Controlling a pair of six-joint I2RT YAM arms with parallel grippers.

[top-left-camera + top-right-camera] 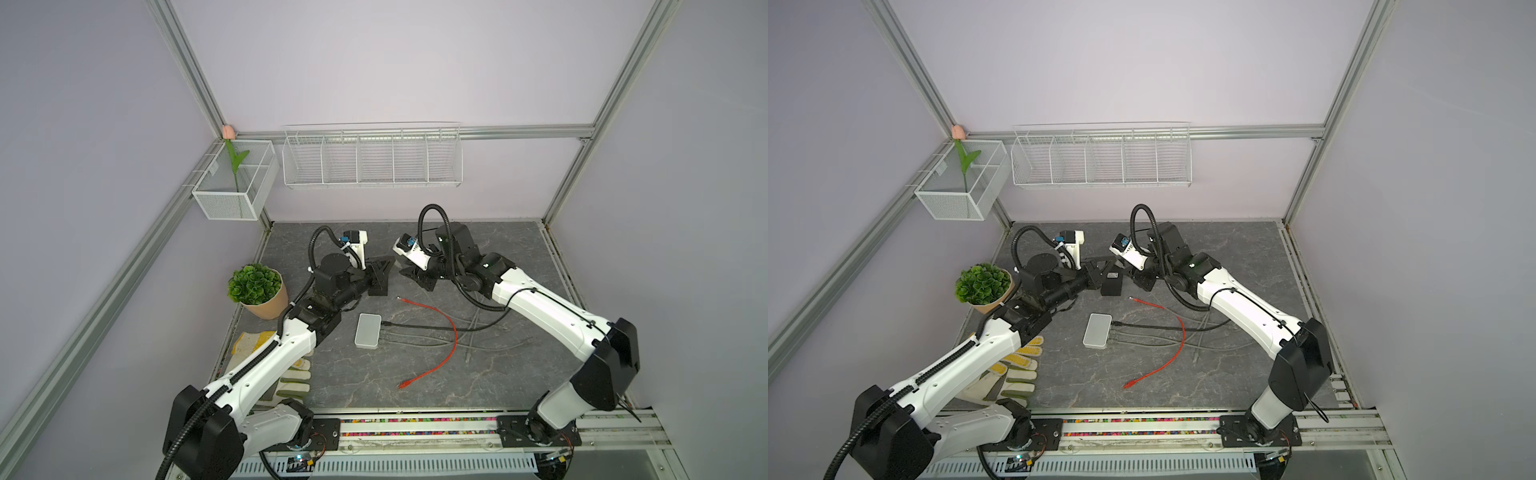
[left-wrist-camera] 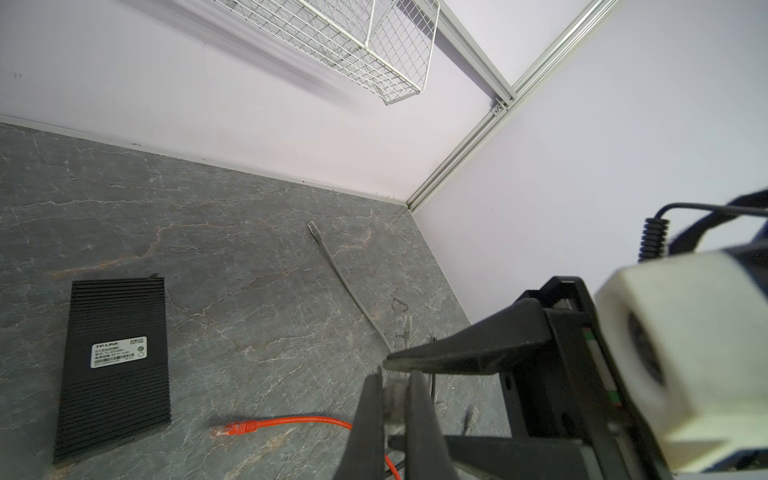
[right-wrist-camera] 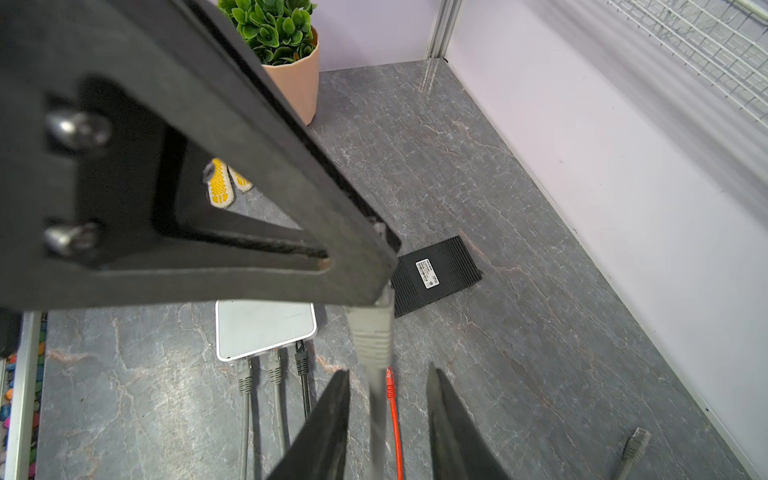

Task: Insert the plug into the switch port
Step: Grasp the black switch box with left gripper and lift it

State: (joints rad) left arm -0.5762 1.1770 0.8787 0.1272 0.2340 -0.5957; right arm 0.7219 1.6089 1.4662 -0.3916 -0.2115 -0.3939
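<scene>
**Plug lifted between 2 grippers, not yet in a port**

Both arms meet above the back of the marbled grey table point(image 1: 498, 374). The left gripper point(image 2: 392, 399) is clamped shut on the grey plug point(image 3: 371, 332) and holds it in the air, with the grey cable point(image 3: 376, 419) trailing from the fingertips. The right gripper point(image 3: 388, 374) has its jaws apart, 1 finger on each side of that cable just behind the plug, not pressing it. This looks like a handover or a regrip. So the pick-up is done, while carrying, lining up and pushing the plug home are all left.

2 devices lie below. A white switch point(image 3: 266, 328) sits mid-table with 3 cables already seated along 1 edge. Whether a free port remains beside them cannot be told. A black switch point(image 2: 112, 365) lies flat, label side up, nearer the back, with its ports out of sight. Which of the 2 is the target is unclear.

A red cable point(image 1: 453, 332) curves across the table near the white switch's ports, and loose grey cables point(image 2: 345, 286) trail nearby. These could snag the approach. A potted plant point(image 1: 255, 286) and a work glove point(image 1: 291, 374) lie off to the left, well clear.
</scene>
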